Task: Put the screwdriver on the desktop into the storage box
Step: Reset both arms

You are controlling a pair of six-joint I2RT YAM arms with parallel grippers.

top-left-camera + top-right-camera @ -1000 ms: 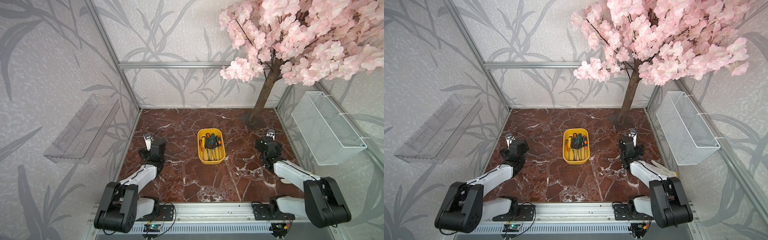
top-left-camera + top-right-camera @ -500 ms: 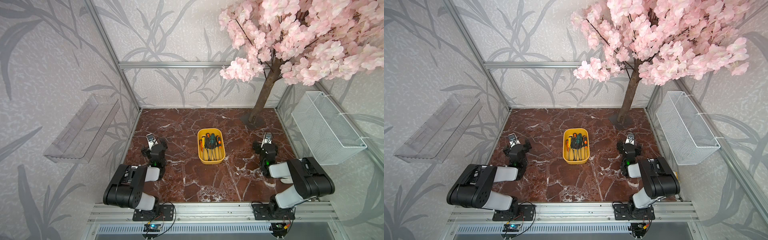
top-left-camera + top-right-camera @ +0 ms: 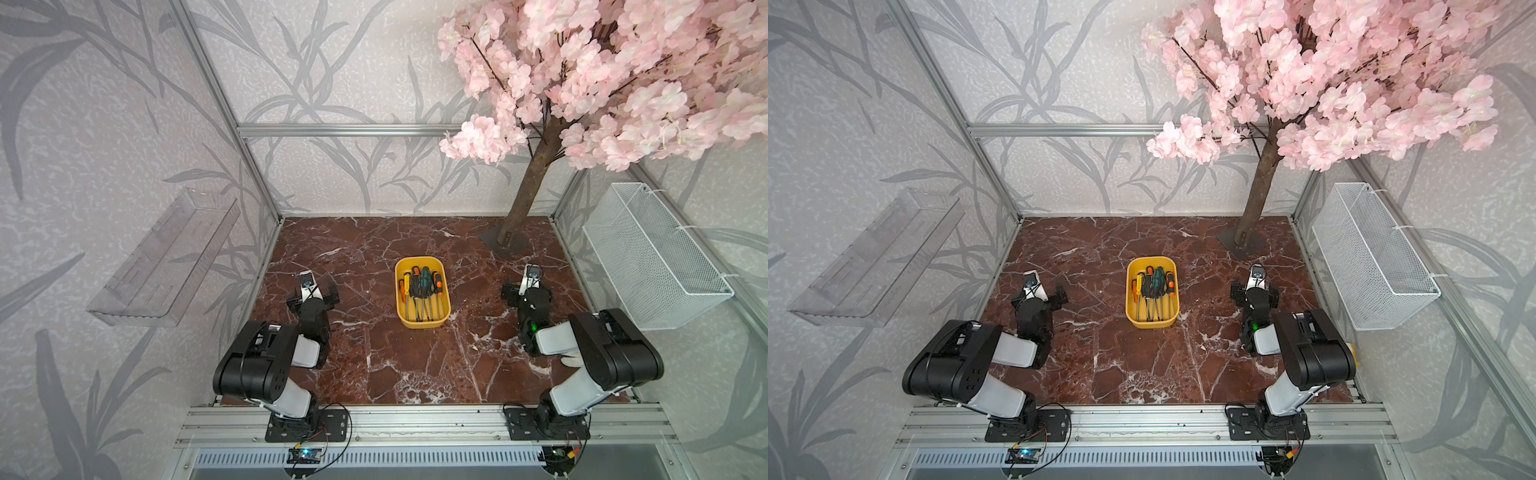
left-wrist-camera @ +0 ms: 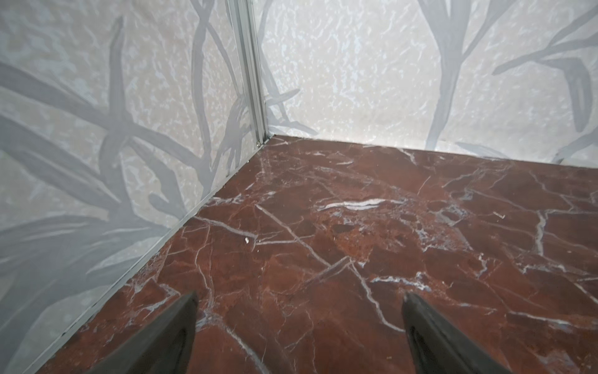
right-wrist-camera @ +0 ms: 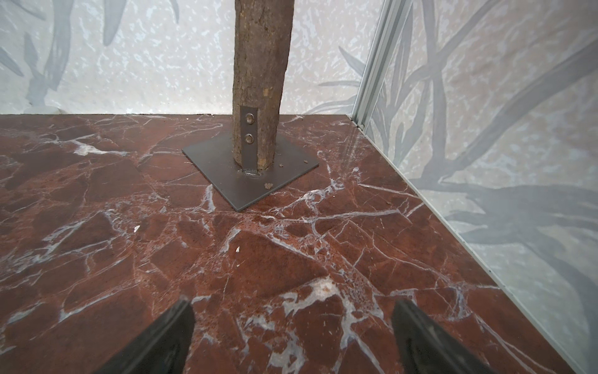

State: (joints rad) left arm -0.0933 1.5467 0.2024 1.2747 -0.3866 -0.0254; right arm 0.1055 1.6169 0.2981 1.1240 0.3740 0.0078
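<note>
A clear wall shelf (image 3: 166, 266) hangs at far left. Next comes the left end effector (image 3: 312, 294), low over the red-brown marble surface (image 3: 374, 365), jaws spread wide and holding nothing. In the middle sits the yellow storage box (image 3: 422, 325), with several screwdrivers (image 3: 422, 291) lying side by side inside it, handles toward the back wall. To its right, the right end effector (image 3: 527, 291) is likewise spread and empty, facing a pink blossom tree (image 3: 528, 187). A white wire basket (image 3: 648, 257) hangs on the right wall. No screwdriver shows on the bare surface, and none has been picked up from the box yet.
</note>
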